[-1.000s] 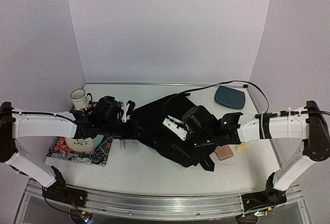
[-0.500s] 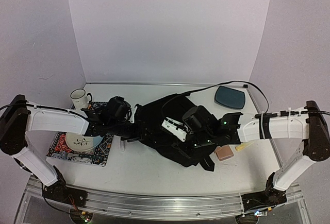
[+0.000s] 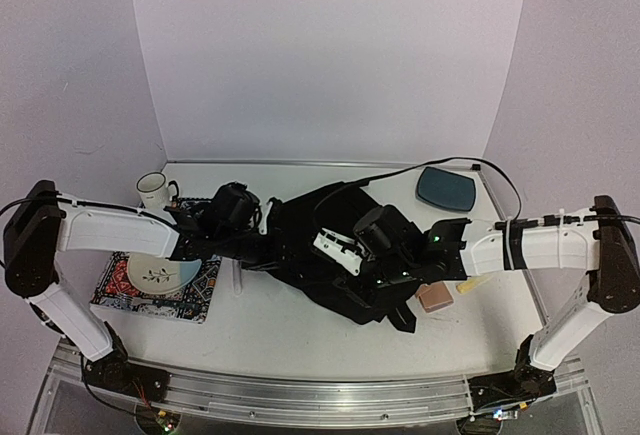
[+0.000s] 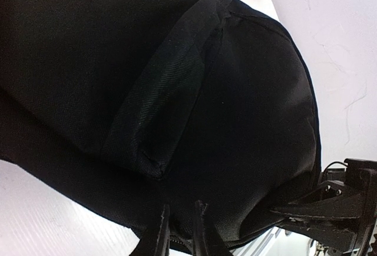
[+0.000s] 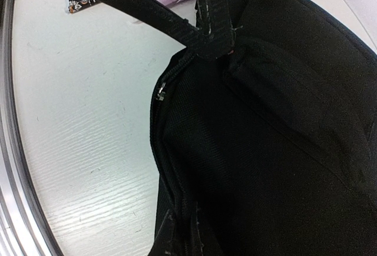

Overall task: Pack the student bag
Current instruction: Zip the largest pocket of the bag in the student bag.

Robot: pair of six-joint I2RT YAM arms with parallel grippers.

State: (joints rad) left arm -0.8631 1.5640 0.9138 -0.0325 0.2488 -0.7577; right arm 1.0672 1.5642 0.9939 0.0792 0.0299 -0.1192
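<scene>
Student bag (image 3: pixel 300 240) lies at centre frame on the bench (image 3: pixel 280 330).
Left tool (image 4: pixel 181 212) and right tool (image 5: pixel 178 225) are each closed, pinching its edge fabric.

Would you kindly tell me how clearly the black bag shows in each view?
Top view: even light, but the bag is a flat dark mass. Left wrist: weave visible, the table nearly washed out. Right wrist: sharp, the zipper clear.

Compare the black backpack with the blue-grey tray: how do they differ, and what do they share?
The backpack is large; the tray is small. The backpack is black, soft and crumpled; the tray is blue-grey, flat and smooth. The backpack lies mid-table; the tray sits in the far right corner. Both rest on the table.
</scene>
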